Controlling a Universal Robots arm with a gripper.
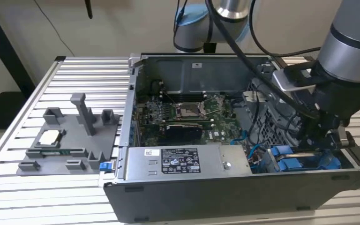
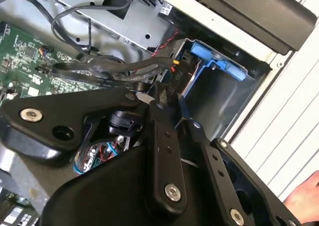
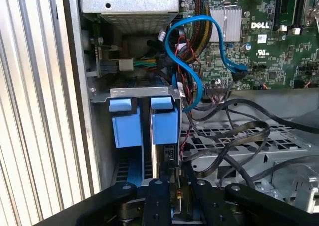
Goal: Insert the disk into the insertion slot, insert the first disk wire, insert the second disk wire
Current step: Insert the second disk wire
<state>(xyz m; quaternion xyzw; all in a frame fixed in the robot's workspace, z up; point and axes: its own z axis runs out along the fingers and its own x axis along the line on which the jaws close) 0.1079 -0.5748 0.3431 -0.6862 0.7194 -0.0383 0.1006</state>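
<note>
The disk's blue carrier (image 3: 164, 127) sits in the insertion slot (image 3: 139, 92), beside another blue carrier (image 3: 124, 128). Its grey body (image 3: 160, 158) shows below the blue tab. In the exterior view, my gripper (image 1: 320, 140) reaches down into the case's front corner on that view's right, over the blue rails (image 1: 292, 163). My gripper (image 2: 168, 100) is part open around a black disk wire plug (image 2: 179, 75) with red and yellow leads, held at the bay (image 2: 224, 96) by the blue carrier (image 2: 214, 60). In the first wrist view, that plug (image 3: 177, 190) sits between my fingers (image 3: 158, 201).
A blue data cable (image 3: 192, 56) loops over the bay, and black cables (image 3: 234, 136) cross the perforated cage. The grey power-supply box (image 1: 180, 161) fills the case front. A grey fixture tray (image 1: 67, 140) lies on the slatted table. A hand (image 2: 304, 198) shows outside the case.
</note>
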